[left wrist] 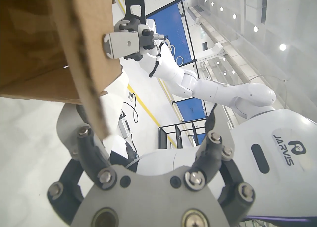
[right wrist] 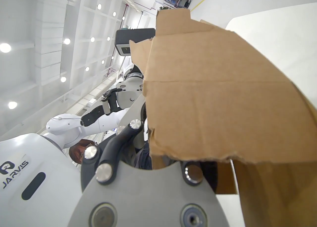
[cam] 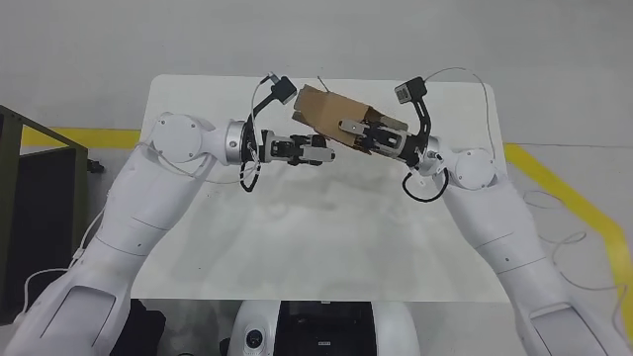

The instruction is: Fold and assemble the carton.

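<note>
Clamping carton wall: right hand, left wrist view.

**Arms Meet at the Middle, One Gripper Clamped, One Spread**

The left arm and right arm both bend at the elbow, and their forearms angle inward toward each other. The right gripper is clamped on a wall of the carton and holds it raised. The left gripper sits just beside the carton, level with the right one. Its fingers are spread wide apart.
</note>
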`<state>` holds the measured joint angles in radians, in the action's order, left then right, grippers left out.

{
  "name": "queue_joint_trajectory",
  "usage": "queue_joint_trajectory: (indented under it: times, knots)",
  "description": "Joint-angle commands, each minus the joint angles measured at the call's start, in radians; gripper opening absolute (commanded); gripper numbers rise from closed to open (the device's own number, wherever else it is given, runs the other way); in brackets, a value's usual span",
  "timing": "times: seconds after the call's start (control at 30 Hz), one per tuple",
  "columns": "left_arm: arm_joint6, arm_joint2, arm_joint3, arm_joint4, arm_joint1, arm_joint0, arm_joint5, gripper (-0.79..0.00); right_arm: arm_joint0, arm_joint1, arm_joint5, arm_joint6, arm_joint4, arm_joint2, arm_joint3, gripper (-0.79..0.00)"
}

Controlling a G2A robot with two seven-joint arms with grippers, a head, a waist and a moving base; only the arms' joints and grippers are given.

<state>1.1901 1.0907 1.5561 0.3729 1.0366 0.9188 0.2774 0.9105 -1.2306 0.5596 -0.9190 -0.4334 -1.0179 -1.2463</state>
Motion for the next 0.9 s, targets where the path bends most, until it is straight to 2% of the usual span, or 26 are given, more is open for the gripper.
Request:
queue_joint_trajectory:
  times: [0.0,0.53,0.87]
  knots:
    - [0.001,0.003,0.000,0.000,-0.001,0.001,0.001,0.000,0.001,-0.001,-0.002,0.000,0.000,0.001,0.000,-0.785]
    - [0.015,0.012,0.006,-0.001,-0.005,0.011,0.002,0.000,0.001,-0.001,-0.003,0.000,0.000,0.001,0.000,-0.785]
    - [0.021,0.001,-0.001,0.004,-0.003,0.002,0.003,0.000,0.032,0.001,-0.036,0.017,0.026,-0.005,-0.055,-0.785]
